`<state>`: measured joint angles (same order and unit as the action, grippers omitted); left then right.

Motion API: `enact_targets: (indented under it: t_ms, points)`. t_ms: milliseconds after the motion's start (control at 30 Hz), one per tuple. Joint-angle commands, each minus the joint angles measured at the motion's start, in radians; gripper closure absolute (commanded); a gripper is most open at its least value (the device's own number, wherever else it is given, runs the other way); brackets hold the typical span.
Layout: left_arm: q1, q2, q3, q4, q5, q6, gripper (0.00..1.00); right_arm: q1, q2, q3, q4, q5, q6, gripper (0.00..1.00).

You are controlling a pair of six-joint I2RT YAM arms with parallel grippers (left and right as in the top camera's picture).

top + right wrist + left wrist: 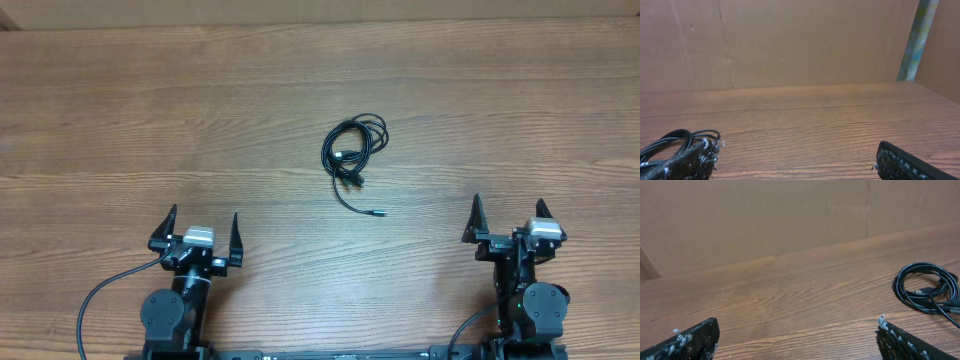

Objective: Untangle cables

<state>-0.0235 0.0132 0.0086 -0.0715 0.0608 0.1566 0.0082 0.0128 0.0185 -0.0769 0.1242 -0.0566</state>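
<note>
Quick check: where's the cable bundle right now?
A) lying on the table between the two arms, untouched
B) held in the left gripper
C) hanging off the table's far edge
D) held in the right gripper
A: the cables lie coiled on the table, ahead of and between the left gripper and the right gripper, both of which are open and empty.
</note>
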Motion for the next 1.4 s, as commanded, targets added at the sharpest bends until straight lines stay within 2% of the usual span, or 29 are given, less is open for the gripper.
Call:
enact_targets:
  t_ms: [0,1100,1267,1367]
  points:
    - [0.010,-0.008,-0.004,-0.001,0.014,-0.014,0.00,0.003,-0.010,-0.010,0.006,0.013,-0.004,0.00]
    - [0.010,-0.008,-0.004,-0.001,0.014,-0.014,0.00,0.003,-0.010,-0.010,0.006,0.013,-0.004,0.00]
    - [0.010,-0.008,-0.004,0.000,-0.121,0.130,0.00,0.003,-0.010,-0.010,0.006,0.013,-0.004,0.00]
    - [0.010,-0.008,-0.004,-0.001,-0.117,0.135,0.00,0.003,-0.010,-0.010,0.006,0.013,-0.004,0.00]
